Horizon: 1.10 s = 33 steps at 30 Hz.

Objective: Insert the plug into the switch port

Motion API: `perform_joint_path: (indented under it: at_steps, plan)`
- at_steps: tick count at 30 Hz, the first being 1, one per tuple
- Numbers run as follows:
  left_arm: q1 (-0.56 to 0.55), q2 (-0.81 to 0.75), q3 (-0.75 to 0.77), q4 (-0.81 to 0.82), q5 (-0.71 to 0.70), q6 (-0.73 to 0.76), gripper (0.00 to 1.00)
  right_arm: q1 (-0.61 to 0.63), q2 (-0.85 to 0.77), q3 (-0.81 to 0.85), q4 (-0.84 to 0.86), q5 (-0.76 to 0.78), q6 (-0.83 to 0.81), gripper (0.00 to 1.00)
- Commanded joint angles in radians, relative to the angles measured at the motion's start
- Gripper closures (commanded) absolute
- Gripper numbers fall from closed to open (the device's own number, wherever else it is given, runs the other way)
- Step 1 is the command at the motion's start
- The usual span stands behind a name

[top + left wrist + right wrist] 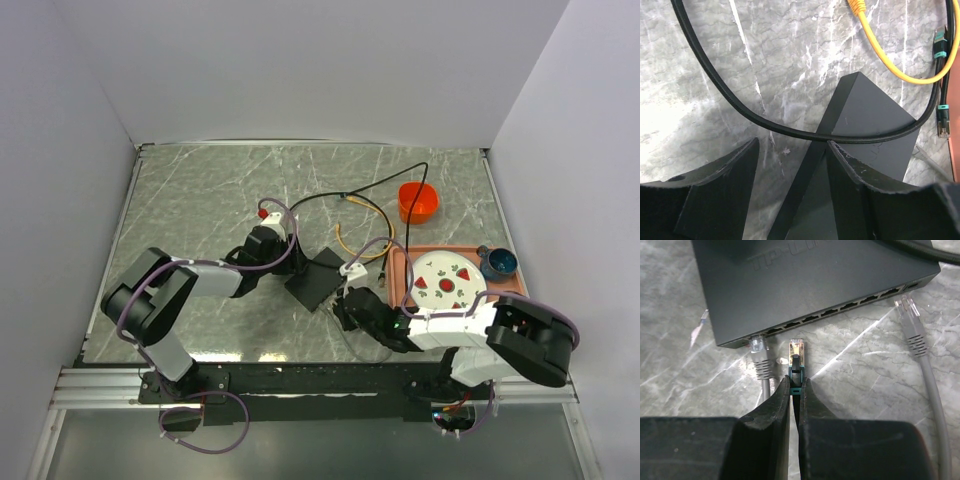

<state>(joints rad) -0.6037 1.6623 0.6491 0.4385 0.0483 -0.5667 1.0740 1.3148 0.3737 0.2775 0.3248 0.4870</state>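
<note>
Small flat matte-black rectangular switch (315, 278) sits mid-way across the grey marble-pattern bench (200, 190), just left of the terracotta rectangular tray (450, 249). Its port row faces the right arm. The left fingers (715, 200) are open and straddle one long top edge of the switch: one is over the top face, the other off to the side above bare bench. Can't tell if either touches. A thick black cable (715, 75) crosses the switch top just ahead of them. The right fingers (771, 422) are clamped on the teal-clipped, metal-shielded plug (797, 347). Its tip points at the port row, just short of it, not in. A grey plug (759, 352) sits at the end port beside it and looks seated. A second grey plug (910, 322) lies loose on the bench near the other end of the row. A yellow cable (890, 65) loops beyond the switch. On the tray are a white watermelon-print plate (440, 270) and a dark blue cup (498, 262). An orange bowl (417, 202) sits farther back.
</note>
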Motion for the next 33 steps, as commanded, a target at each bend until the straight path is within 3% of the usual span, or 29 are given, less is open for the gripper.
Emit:
perform_joint_path:
  at_steps: [1, 12, 33]
  plan:
    - [-0.004, 0.031, -0.005, -0.003, 0.031, -0.012, 0.39, 0.015, 0.037, 0.027, 0.068, 0.078, 0.028, 1.0]
    - [-0.004, 0.063, -0.012, 0.022, 0.064, -0.021, 0.41, 0.035, -0.009, 0.007, 0.112, 0.108, 0.016, 1.0]
    - [-0.004, 0.091, -0.031, 0.083, 0.127, -0.062, 0.44, 0.05, 0.071, 0.018, 0.204, 0.151, 0.009, 1.0]
